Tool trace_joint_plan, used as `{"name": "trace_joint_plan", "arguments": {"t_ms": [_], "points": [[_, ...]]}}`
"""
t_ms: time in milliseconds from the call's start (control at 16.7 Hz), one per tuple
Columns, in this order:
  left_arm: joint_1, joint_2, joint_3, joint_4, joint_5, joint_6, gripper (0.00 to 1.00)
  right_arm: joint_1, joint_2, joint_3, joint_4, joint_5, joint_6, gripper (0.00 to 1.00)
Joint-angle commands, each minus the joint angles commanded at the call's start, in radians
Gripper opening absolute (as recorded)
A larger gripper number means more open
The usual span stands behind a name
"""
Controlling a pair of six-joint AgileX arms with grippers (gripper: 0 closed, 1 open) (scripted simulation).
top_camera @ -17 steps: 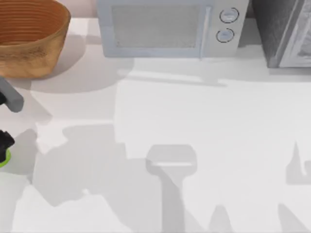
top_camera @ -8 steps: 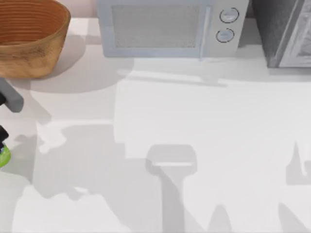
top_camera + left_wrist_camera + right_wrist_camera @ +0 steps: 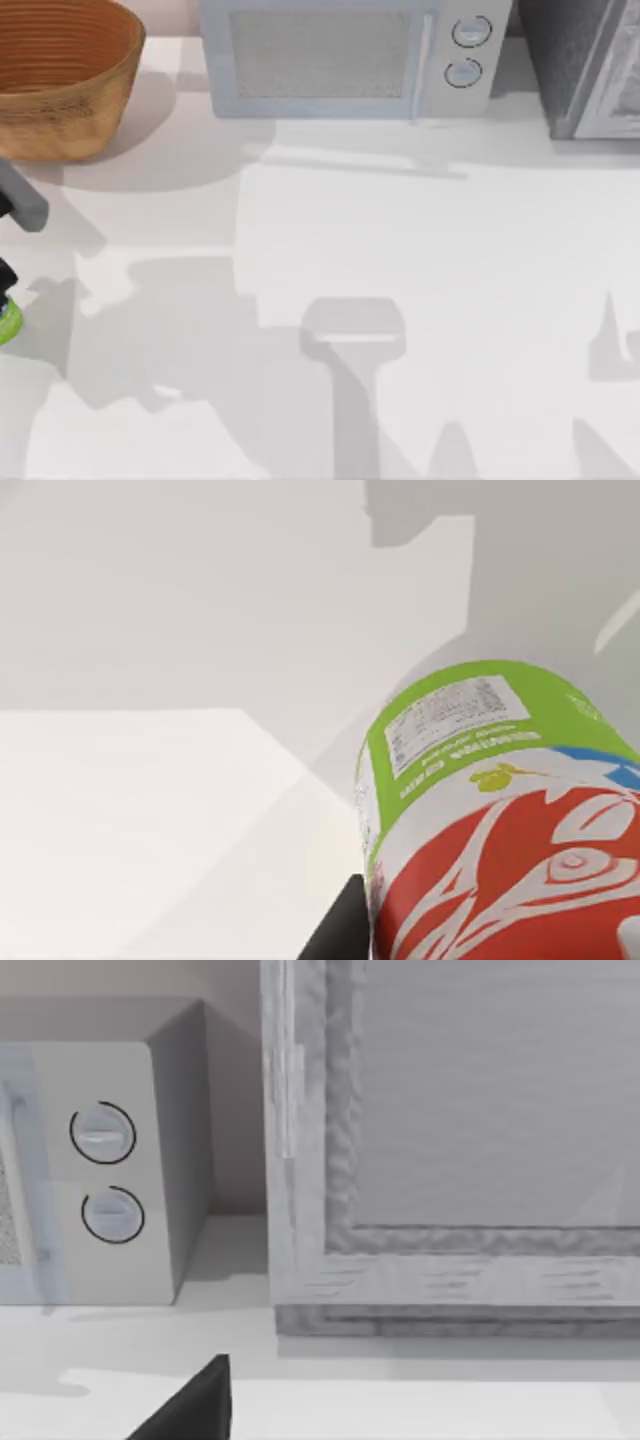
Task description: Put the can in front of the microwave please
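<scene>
The can, red on top and lime-green below, is at the table's far left edge in the top view. My left gripper sits over it and is shut on the can. In the left wrist view the can looms close, its green end pointing away, with a black finger against its side. The microwave, a light grey-white box with two round knobs, stands at the back centre, far right of the can. A dark part of my right gripper shows near the microwave's knob side.
A brown woven basket stands at the back left, just behind the can. A darker speckled grey appliance fills the back right corner beside the microwave. White tabletop stretches in front of the microwave.
The left gripper has shifted slightly left and back with the can, and more of the can's green part now shows below it. Nothing else has moved.
</scene>
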Motion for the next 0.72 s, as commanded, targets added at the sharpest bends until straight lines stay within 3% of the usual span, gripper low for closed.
{"name": "trace_joint_plan", "arguments": {"t_ms": [300, 720], "points": [[-0.002, -0.004, 0.003, -0.004, 0.000, 0.001, 0.00, 0.000, 0.000, 0.000, 0.000, 0.000, 0.000, 1.00], [-0.003, -0.047, 0.104, -0.151, 0.000, -0.001, 0.00, 0.000, 0.000, 0.000, 0.000, 0.000, 0.000, 1.00]]}}
